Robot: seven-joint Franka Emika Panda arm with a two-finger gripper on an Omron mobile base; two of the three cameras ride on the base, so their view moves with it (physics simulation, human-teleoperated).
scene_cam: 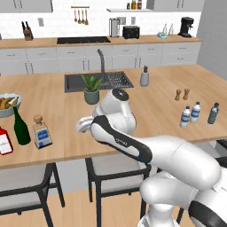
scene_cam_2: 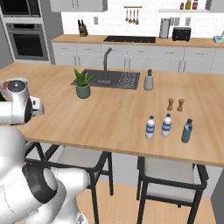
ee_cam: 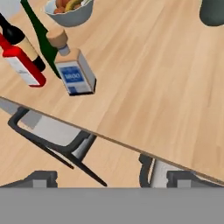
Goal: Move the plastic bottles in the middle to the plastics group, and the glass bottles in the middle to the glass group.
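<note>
Now | square bottle (ee_cam: pixel 75 72) up-left of end effector (ee_cam: pixel 109 177) | jaws wide, empty

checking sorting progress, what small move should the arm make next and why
Probably pull the open gripper back and stop: the squat square clear bottle and tall dark green bottle already stand by the short red bottle, and three small plastic water bottles stand grouped together.
</note>
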